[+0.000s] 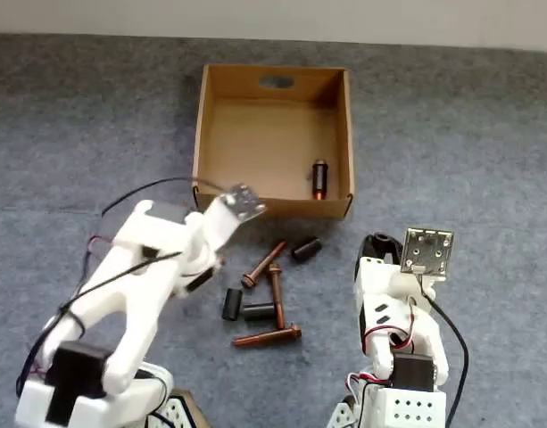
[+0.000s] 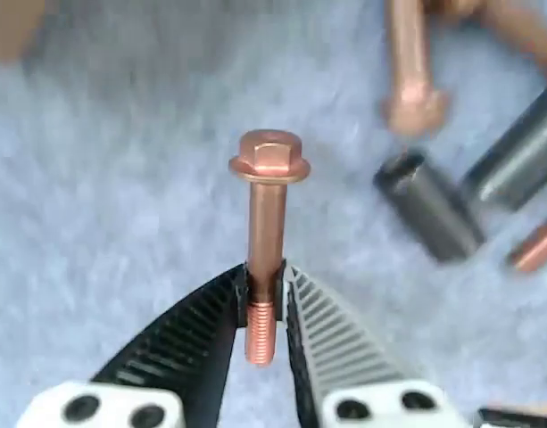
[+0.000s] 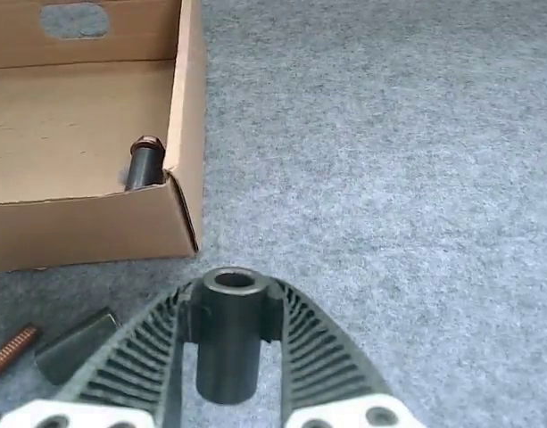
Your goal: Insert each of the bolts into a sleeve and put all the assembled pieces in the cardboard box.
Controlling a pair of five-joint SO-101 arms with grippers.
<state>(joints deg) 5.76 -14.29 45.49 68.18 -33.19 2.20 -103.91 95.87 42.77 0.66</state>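
Left wrist view: left end effector [image 2: 266,283] clamps bolt [image 2: 268,209] by its threads, head free; right end effector [image 3: 230,305] grips sleeve [image 3: 227,352], bore exposed, likely for mating

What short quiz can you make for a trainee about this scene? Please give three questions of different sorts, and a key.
1. True or false: the left gripper is shut on a sleeve.
2. Multiple choice: what does the right gripper hold? A) a bolt; B) a sleeve; C) nothing.
3. Fill in: the number of assembled pieces lying inside the cardboard box is ___.

Key
1. False: it is shut on a bolt, gripped low on the shank with the head sticking out.
2. B.
3. One.
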